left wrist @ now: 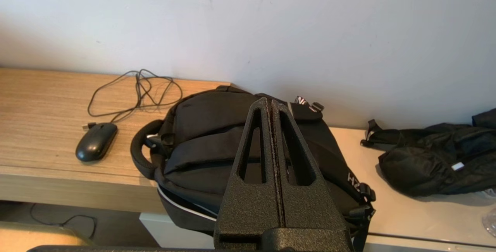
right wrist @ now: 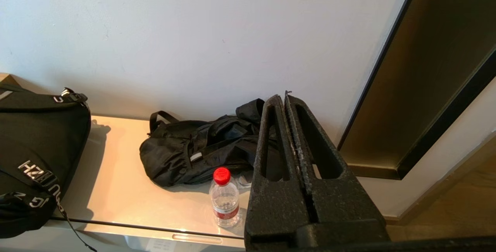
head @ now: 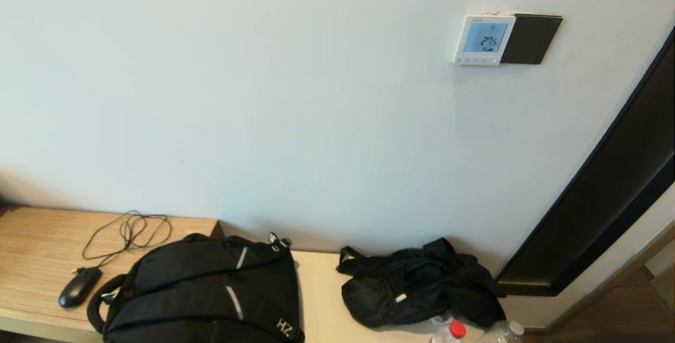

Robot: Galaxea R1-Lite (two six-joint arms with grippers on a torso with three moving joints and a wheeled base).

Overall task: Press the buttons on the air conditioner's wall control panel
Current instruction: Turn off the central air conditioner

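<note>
Left gripper (left wrist: 271,102) low over the backpack (left wrist: 217,147), its two black fingers pressed flat together, nothing between them. Right gripper (right wrist: 285,97) the same story: fingers closed tip to tip, empty, hanging above the near edge of the pale counter (right wrist: 116,190) beside a red-capped bottle (right wrist: 224,197). Neither arm shows in the head view.

Out from the left gripper: the backpack lies across the seam where the wooden desk (left wrist: 42,120) meets the pale counter, its handle loop toward the desk side. On the wood sits a black mouse (left wrist: 96,142), close to the desk's front edge, its cable (left wrist: 135,89) coiled loosely back toward the wall.

Out from the right gripper: a crumpled black bag (right wrist: 193,151) sits against the wall at the counter's back edge, the bottle just in front of it. In the head view a second, clear-capped bottle (head: 501,331) stands next to the red-capped one at the counter's front right corner.

Up the wall (head: 263,95), white and bare, well above the counter: the panel (head: 484,39), screen lit pale blue with digits. The buttons (head: 475,60) run along its lower edge. A dark plate (head: 530,39) touches its right side. Further right, a dark-framed panel slants down, ending above the floor.
</note>
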